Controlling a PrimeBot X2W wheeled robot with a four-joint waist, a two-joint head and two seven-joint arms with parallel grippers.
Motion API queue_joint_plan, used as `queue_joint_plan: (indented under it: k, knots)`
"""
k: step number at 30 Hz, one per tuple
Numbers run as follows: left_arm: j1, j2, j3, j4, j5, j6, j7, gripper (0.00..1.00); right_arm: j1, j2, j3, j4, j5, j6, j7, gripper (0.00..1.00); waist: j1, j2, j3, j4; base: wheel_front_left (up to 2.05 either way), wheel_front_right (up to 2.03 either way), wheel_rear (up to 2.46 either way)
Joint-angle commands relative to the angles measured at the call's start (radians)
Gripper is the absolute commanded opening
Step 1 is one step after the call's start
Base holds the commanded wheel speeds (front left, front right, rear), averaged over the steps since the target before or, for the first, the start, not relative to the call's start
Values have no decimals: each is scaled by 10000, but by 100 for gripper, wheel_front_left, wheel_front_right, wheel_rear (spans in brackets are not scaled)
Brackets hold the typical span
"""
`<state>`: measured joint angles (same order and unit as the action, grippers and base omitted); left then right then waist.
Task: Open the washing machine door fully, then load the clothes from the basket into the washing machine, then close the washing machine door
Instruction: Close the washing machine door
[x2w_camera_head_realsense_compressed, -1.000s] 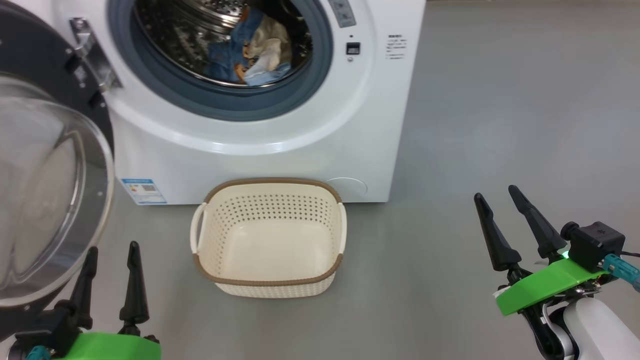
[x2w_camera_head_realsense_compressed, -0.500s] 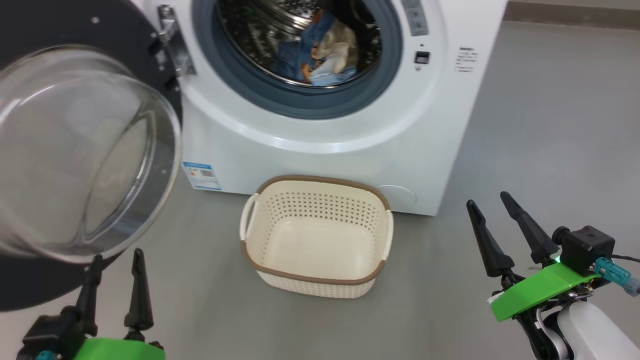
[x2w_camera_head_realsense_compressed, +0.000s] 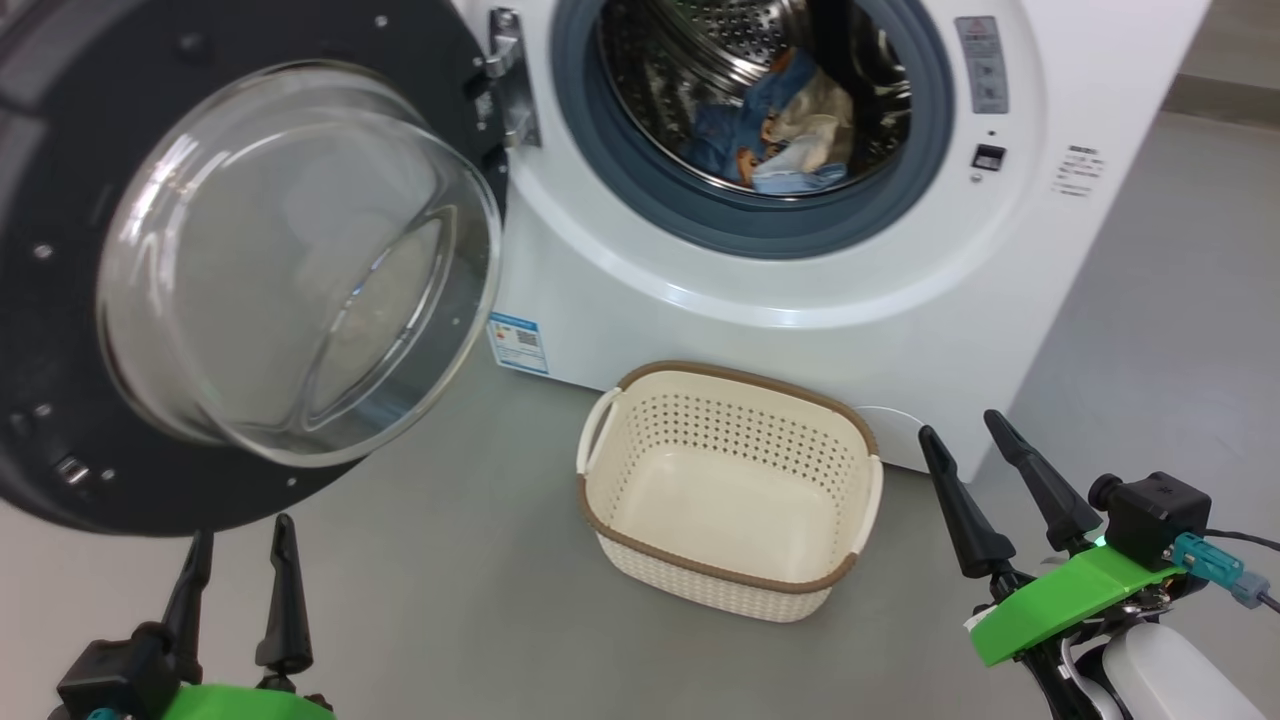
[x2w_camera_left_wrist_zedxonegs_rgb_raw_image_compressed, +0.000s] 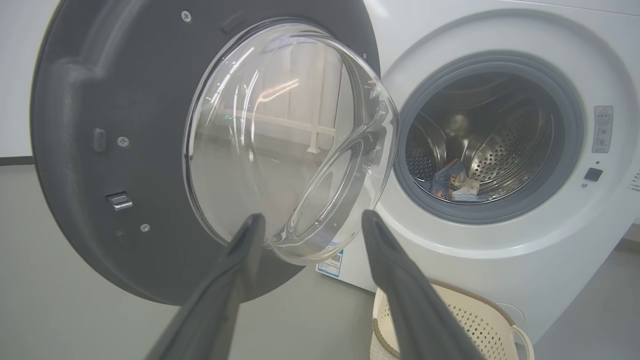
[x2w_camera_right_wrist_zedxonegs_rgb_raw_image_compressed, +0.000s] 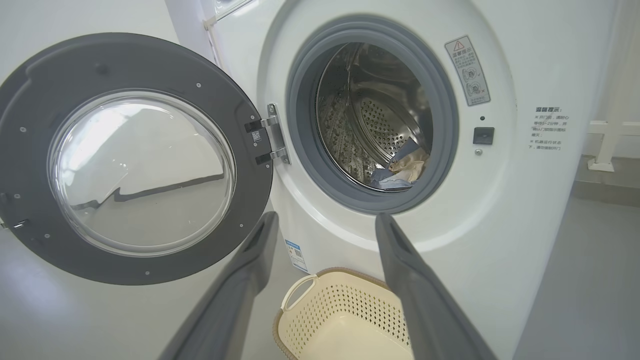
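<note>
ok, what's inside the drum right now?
Inside the drum: the clothes, a bunched pile of blue fabric with a cream-white piece, lying at the bottom. Whatever sits under the pile is covered, and the gasket hides the drum's near lower edge.

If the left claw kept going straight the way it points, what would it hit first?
Probably the bulging glass of the open washing machine door, right ahead of the left gripper, though depth is unclear.

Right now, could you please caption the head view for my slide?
Washing machine door open, clothes inside the washing machine, basket empty on the floor, left pincer and right pincer open.
</note>
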<state>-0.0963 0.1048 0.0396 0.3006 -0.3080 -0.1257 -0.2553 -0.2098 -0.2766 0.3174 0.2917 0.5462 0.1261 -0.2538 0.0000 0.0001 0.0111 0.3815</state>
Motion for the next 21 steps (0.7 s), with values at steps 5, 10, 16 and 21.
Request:
queue_joint_plan:
  k: [5,10,16,21]
  knots:
    - [-74,112,394,-108,72,-50,-65,100,85,-16,252,-162,24,46,-80,100,0,-1,-157,655,0,0,0]
    - [-81,84,450,-60,168,-50,-65,100,90,-3,318,-136,37,46,-80,100,0,-1,-199,838,0,0,0]
    - [-102,71,476,-21,204,-50,-65,100,103,21,328,-147,32,46,-80,100,0,-1,-215,940,0,0,0]
    - [-121,27,601,-20,280,-50,-65,100,80,18,376,-162,62,46,-80,100,0,-1,-151,974,0,0,0]
